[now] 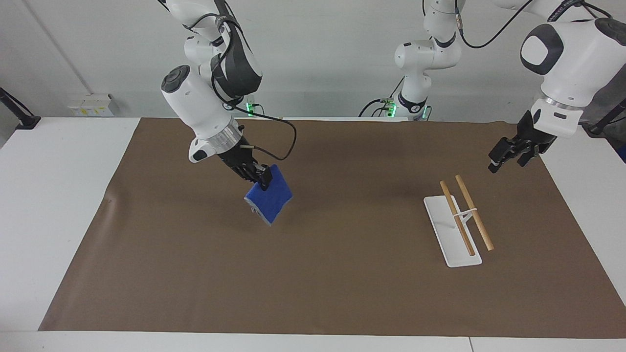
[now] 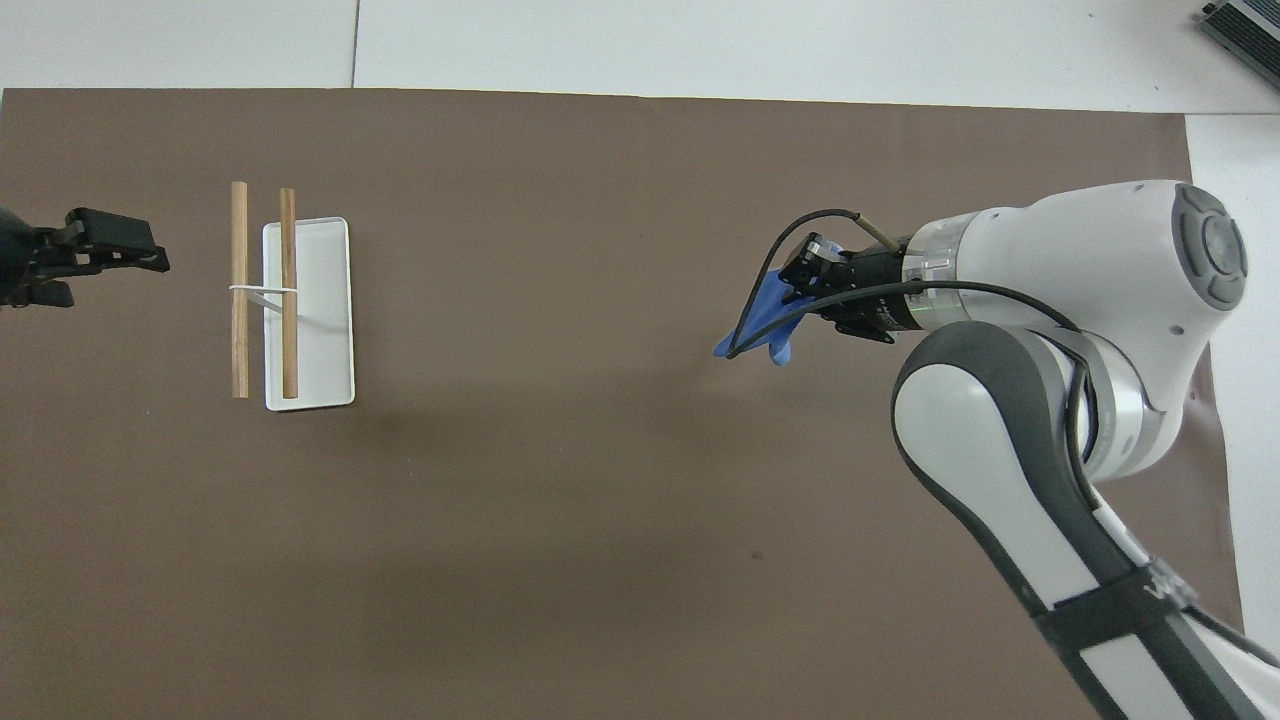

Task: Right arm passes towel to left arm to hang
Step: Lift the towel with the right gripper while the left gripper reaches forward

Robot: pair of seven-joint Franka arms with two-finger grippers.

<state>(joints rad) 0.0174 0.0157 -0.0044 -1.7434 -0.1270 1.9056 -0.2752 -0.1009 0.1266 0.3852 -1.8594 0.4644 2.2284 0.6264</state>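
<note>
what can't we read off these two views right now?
- Left pincer: finger gap too small in the facing view; the overhead view's edge cuts the arm.
- Towel: in the overhead view, the right pincer and its cable cover most of it.
- Rack: its upright post is barely visible from overhead.
</note>
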